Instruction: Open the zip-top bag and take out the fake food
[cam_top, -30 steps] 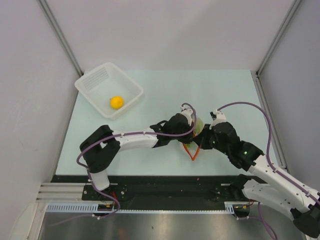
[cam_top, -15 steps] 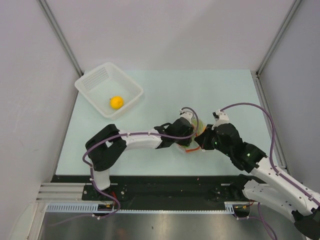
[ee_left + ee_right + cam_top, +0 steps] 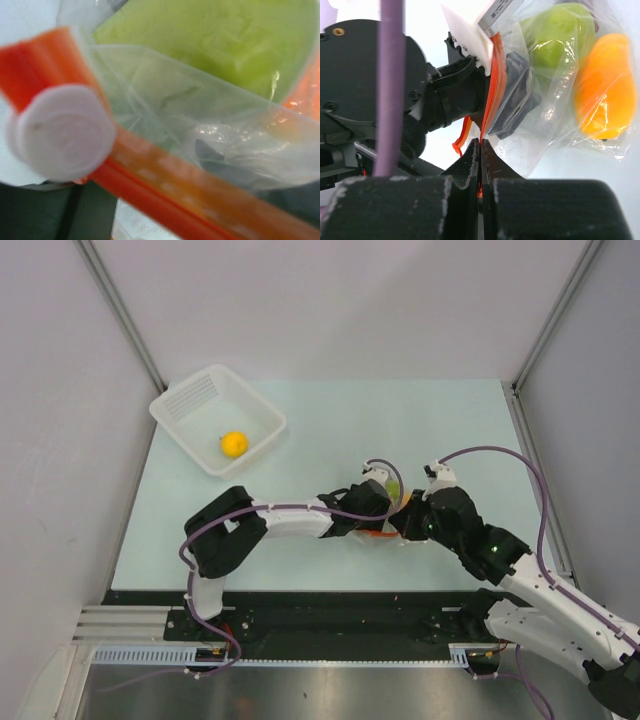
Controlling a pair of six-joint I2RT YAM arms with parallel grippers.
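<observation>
The left arm (image 3: 288, 524) and right arm (image 3: 560, 602) pair white links with black joints, and purple cables (image 3: 490, 448) loop along each. The right fingers (image 3: 469, 167) are black, their edges seemingly scuffed pale. A brass screw (image 3: 338, 31) dots the left wrist's black housing.

Left arm (image 3: 290, 520) and right arm (image 3: 480, 545) hem the zip-top bag (image 3: 392, 490) (far table (image 3: 400, 420) open).

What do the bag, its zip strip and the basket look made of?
zip-top bag: thin clear plastic film, glossy. It creases, and the green fruit shows through it.
zip strip: thicker orange-red plastic, smooth with a slight sheen.
basket: white rigid plastic, probably moulded, with a slotted wall and a matte look.
</observation>
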